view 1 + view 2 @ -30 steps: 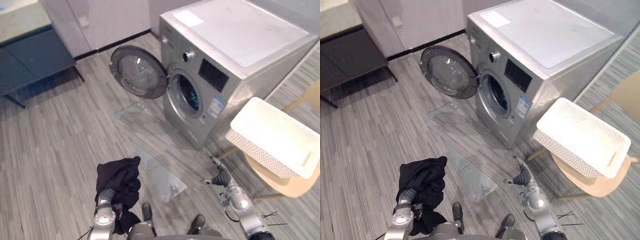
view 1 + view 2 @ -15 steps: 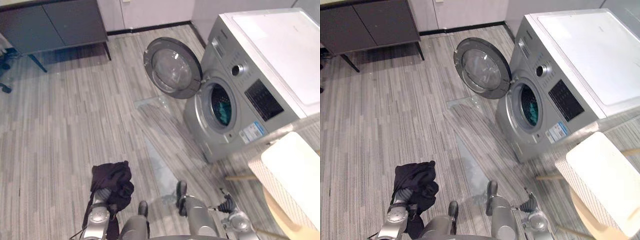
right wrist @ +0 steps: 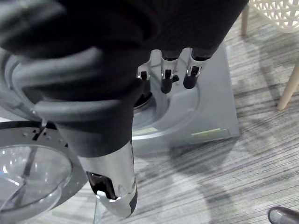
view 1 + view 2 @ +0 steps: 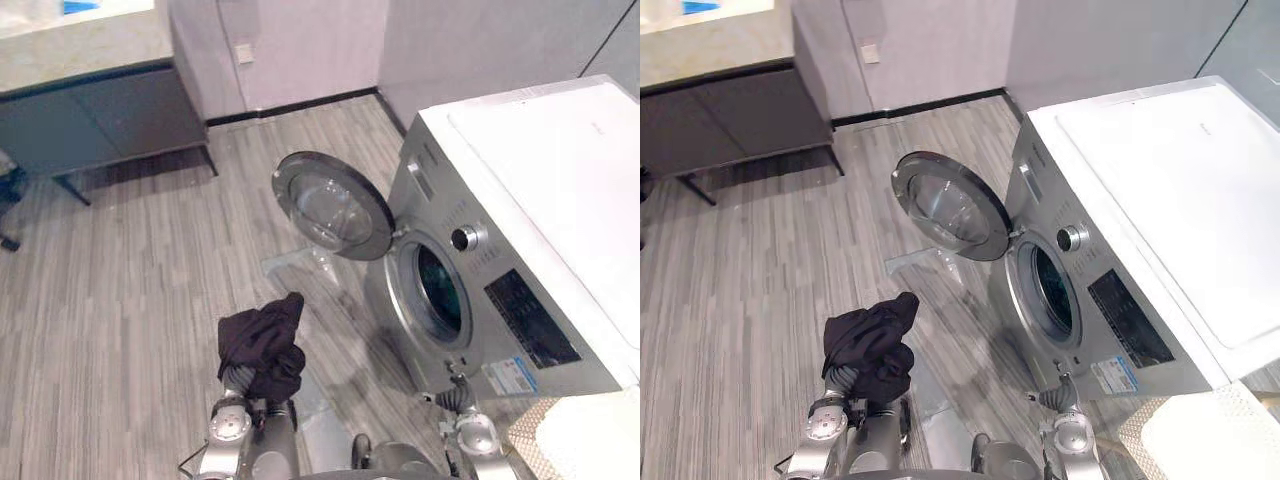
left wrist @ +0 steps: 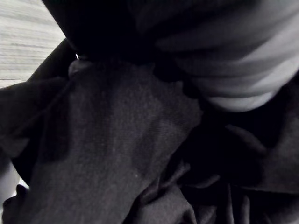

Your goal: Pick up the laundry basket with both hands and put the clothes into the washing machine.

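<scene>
Before the open washing machine (image 4: 470, 300), dark clothes (image 4: 262, 340) are bunched over the left hand (image 4: 237, 377); its fingers are closed on them. The right hand (image 3: 168, 70) fingers seem loosely spread.

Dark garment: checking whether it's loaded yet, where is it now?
In the left eye view the dark garment hangs bunched over the left hand, low and left of centre, above the floor, short of the washing machine with its door open.

Grey plank floor (image 4: 120, 300), silver washing machine (image 4: 500, 330) standing on it, clear sheet (image 4: 295, 268) lying flat, dark cabinet (image 4: 110, 125)
</scene>
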`<state>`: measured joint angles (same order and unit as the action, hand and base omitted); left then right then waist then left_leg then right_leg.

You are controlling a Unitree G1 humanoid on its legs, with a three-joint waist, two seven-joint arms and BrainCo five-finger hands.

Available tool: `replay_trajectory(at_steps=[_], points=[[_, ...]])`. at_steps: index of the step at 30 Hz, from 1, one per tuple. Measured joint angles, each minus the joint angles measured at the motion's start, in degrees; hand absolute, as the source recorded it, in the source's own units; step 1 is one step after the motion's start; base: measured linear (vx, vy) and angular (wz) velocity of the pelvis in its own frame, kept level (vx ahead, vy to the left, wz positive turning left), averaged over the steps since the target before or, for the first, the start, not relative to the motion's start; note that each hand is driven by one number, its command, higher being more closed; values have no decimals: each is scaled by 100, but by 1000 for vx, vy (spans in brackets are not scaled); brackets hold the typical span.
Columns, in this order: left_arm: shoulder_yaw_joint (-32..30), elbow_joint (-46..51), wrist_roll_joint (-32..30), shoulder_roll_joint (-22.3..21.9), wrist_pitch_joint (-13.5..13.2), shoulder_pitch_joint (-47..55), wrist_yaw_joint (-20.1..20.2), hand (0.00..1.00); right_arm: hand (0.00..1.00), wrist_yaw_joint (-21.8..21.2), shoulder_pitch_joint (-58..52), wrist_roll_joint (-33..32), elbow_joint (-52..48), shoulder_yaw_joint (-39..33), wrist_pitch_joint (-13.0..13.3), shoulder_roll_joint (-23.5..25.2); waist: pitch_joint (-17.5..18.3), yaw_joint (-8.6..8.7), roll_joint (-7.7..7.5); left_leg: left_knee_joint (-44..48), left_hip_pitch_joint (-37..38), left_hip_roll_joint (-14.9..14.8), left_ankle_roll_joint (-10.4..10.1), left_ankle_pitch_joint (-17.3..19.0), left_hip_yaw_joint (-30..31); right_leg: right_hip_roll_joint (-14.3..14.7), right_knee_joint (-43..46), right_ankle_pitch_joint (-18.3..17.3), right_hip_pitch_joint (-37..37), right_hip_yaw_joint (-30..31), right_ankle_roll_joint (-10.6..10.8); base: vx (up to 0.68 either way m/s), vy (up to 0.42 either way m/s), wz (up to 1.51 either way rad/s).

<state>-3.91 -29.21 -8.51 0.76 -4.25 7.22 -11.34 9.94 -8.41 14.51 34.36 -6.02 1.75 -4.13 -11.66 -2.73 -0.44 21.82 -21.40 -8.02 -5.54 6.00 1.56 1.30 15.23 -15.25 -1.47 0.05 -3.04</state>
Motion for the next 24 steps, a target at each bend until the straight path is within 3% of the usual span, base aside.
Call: replay_trajectory(at_steps=[1,2,5,6,8,9,11,12,13,14,15,18,19,21,22,24], points=[[12,-118,-5,-59,0,76,11,100,0,3,-25,1,103,-112,1,76,122,13,119,-4,42,-85,190,-526,188,105,157,-267,-52,356,268,390,377,-123],[58,-226,-6,23,23,50,12,100,0,0,-85,1,117,-116,-15,227,213,17,-101,160,66,-31,219,-355,-83,-78,309,-355,29,537,374,365,363,-130],[111,-228,-10,96,56,51,12,100,0,-6,-223,11,139,-98,-27,391,360,19,-322,279,399,-27,369,171,-889,-348,774,-331,274,961,628,239,276,-123],[116,-224,-8,99,56,44,10,100,0,-6,-174,12,138,-95,-54,393,353,-3,-311,231,672,-120,481,303,-1353,-448,1133,-181,505,903,894,170,272,-171],[121,-221,-3,187,60,45,7,100,0,-4,23,13,272,-85,-53,403,342,16,-290,-9,1053,-192,550,384,-1974,-682,1640,20,949,440,1156,78,211,-176],[123,-258,-2,282,58,12,10,100,0,-4,221,13,500,-81,-55,398,345,53,-282,-208,1276,-205,556,384,-2345,-918,1683,46,1164,-252,1054,60,163,-148],[92,-390,3,425,56,-106,6,100,0,-5,421,15,922,-47,-61,362,351,67,-278,-366,1512,-293,555,383,-2770,-1010,1262,101,1258,-1195,945,87,56,-134],[82,-524,10,577,55,-162,4,100,0,-4,599,23,1170,27,-64,338,362,65,-309,-385,1606,-316,559,377,-2970,-983,655,362,1282,-1834,623,119,-29,-128],[83,-637,11,621,57,-194,6,100,0,-5,644,28,1259,35,-65,307,361,69,-290,-370,1632,-314,559,377,-2970,-986,531,386,1246,-2040,446,120,-69,-113],[84,-798,10,681,65,-245,6,100,0,-4,702,37,1405,36,-65,224,385,95,-260,-410,1679,-328,537,324,-2892,-915,351,475,1146,-2089,392,140,-124,-65],[107,-908,8,670,66,-270,13,100,0,-1,691,38,1447,18,-64,98,379,237,-111,-448,1685,-322,495,302,-2826,-817,217,500,1114,-2027,387,140,-118,-47],[104,-979,-1,552,66,-323,16,100,0,0,585,29,1605,7,-80,-28,326,320,-18,89,1639,-536,373,244,-2780,-715,33,501,825,-2032,381,156,-142,-8],[99,-950,-1,446,66,-287,16,100,0,6,428,6,1588,7,-89,-35,263,317,55,1284,1391,-906,302,180,-2419,-547,-92,489,436,-2012,342,144,-131,-25],[119,-932,6,337,66,-197,22,100,0,15,385,-59,1581,9,-89,-63,185,196,93,2424,1015,-1167,330,-23,-1933,-417,-95,414,156,-1829,235,115,-18,-69],[157,-919,8,252,68,-167,43,100,0,22,438,-106,1559,-4,-92,-51,162,118,72,2798,702,-1054,334,307,-1462,-424,12,316,190,-1537,202,89,83,-101],[203,-853,9,214,69,-177,122,100,0,47,518,-141,1418,-153,-92,-35,113,101,116,2364,549,-844,302,466,-1107,-431,83,312,268,-1328,211,90,124,-82]])
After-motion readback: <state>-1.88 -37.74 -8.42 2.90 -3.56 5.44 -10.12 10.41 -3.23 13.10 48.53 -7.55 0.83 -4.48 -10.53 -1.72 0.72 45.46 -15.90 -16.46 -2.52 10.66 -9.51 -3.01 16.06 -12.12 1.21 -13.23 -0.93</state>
